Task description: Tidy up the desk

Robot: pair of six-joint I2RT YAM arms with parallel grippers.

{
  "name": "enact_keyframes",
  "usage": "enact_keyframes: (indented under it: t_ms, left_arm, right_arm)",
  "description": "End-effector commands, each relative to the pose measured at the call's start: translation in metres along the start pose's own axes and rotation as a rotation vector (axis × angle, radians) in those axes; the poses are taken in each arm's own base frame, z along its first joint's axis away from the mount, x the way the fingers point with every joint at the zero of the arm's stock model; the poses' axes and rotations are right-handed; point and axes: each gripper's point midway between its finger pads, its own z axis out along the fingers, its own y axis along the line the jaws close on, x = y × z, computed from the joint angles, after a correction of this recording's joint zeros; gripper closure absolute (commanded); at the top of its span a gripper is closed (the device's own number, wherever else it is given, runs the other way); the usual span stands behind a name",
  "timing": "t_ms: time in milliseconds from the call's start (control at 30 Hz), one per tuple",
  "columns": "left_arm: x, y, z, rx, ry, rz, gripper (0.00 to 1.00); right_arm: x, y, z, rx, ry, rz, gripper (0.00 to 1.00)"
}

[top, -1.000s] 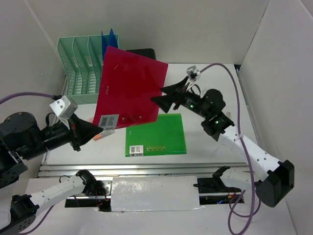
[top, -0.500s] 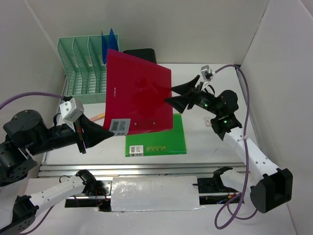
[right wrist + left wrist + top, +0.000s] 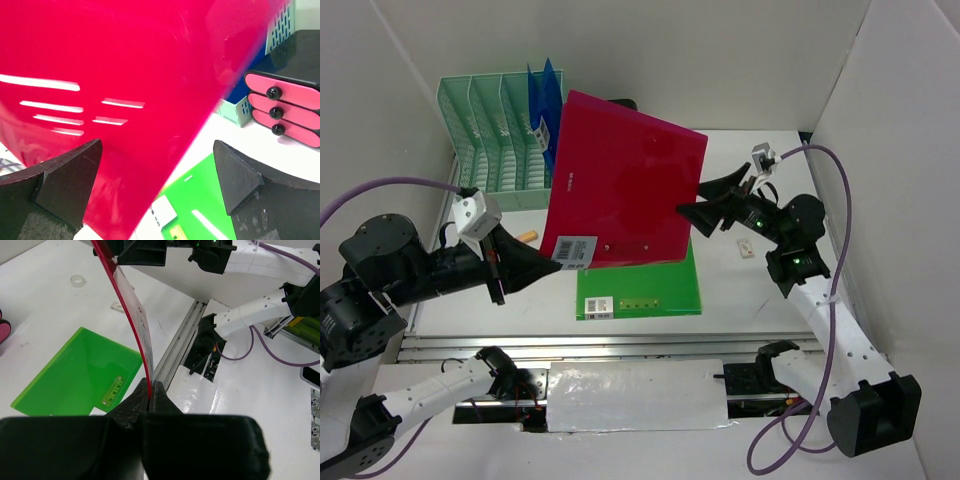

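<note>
Grips red folder (image 3: 620, 180) by one low corner in clamped left pincer (image 3: 150, 388), above desk (image 3: 750, 290) beneath; holds right pincer (image 3: 706, 201) spread wide about far edge. May pivot, slip onto green folder (image 3: 650, 285): single-corner hold.

A red folder (image 3: 620, 185) hangs tilted in the air over the far edge of the flat green folder (image 3: 650, 290). Off to the far left of the green folder stands a mint-green file rack (image 3: 485, 140) holding blue folders (image 3: 542, 95). A black drawer box with pink fronts (image 3: 285, 107) sits beyond the green folder.
</note>
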Motion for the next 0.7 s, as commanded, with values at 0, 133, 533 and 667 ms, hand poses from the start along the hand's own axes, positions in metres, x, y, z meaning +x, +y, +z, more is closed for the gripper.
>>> enact_keyframes:
  t_ms: [0, 133, 533, 667]
  left_arm:
    - [-0.048, -0.019, -0.004, 0.087, -0.171, 0.126, 1.0]
    - [-0.048, -0.023, -0.001, 0.122, -0.177, 0.135, 1.0]
    - [-0.046, -0.028, 0.005, 0.172, -0.186, 0.142, 1.0]
    - [-0.04, -0.022, 0.015, 0.166, -0.174, 0.129, 1.0]
  right_arm:
    - [-0.001, 0.001, -0.01, -0.025, 0.004, -0.008, 0.0]
    - [0.002, 0.026, -0.026, -0.26, 0.02, -0.012, 0.01]
    - [-0.005, 0.067, -0.041, -0.526, 0.079, -0.025, 0.16]
    - [-0.014, 0.087, -0.046, -0.558, 0.062, -0.077, 0.32]
